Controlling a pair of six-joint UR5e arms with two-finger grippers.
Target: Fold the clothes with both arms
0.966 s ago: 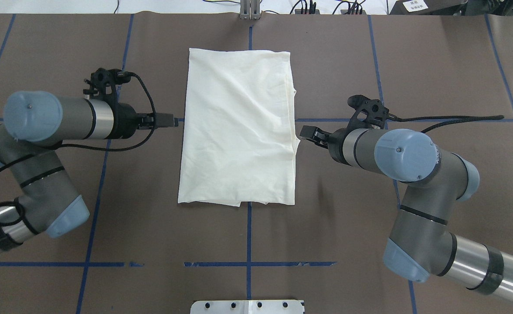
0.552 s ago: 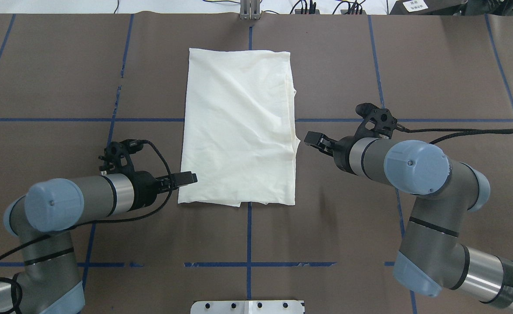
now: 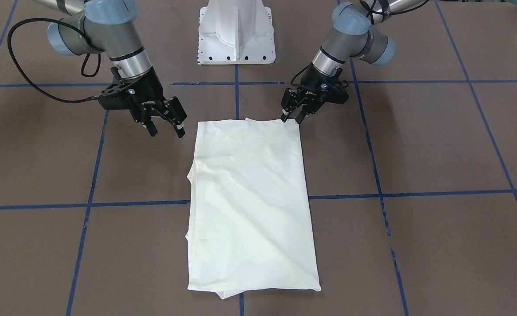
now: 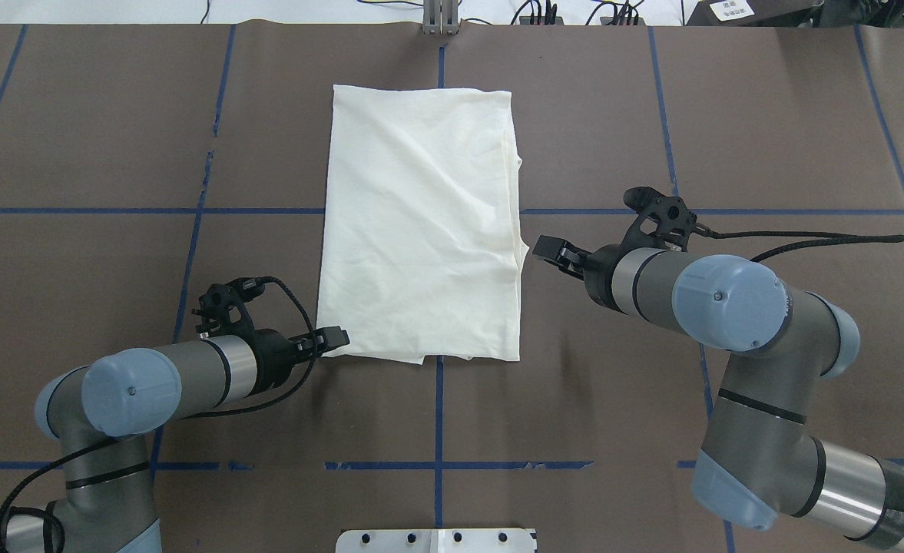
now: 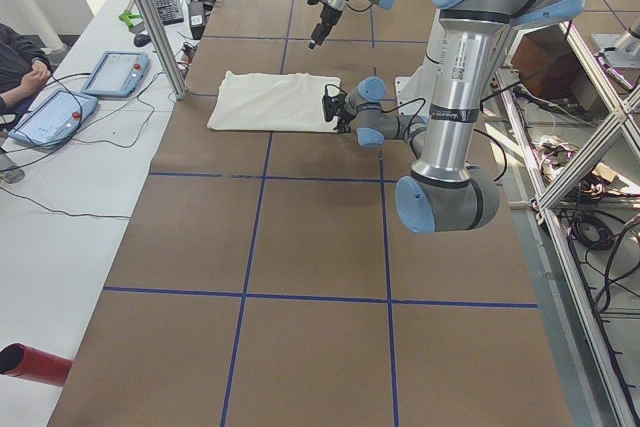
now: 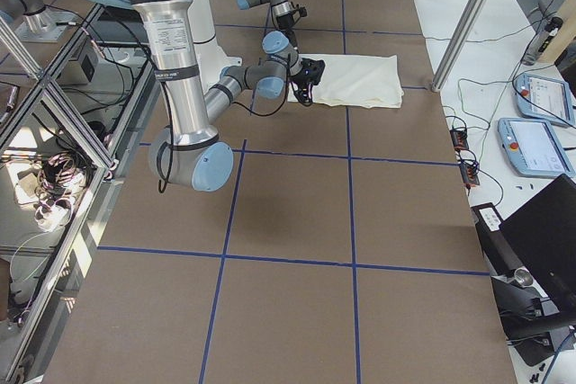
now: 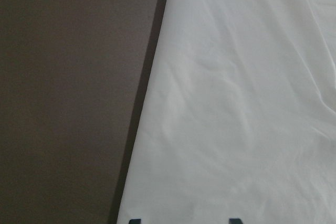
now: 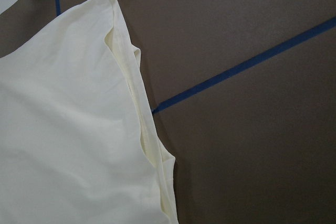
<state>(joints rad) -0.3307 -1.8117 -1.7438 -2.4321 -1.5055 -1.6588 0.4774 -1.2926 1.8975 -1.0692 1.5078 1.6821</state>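
Now the left tool (image 4: 336, 337) has reached a corner of the shirt (image 4: 421, 230).

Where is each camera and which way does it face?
Front-facing: across the table, facing the robot; left gripper at view right by the shirt, right gripper at view left.
Overhead: behind the robot, looking forward and down; grippers flank the shirt.
Exterior left: table end, looking along it; left arm near.
Exterior right: opposite end; right arm near.
Left wrist: down on the shirt edge; two fingertips show.
Right wrist: down on shirt edge and tape; no fingers.
Shared: front-facing and overhead both frame the whole shirt.
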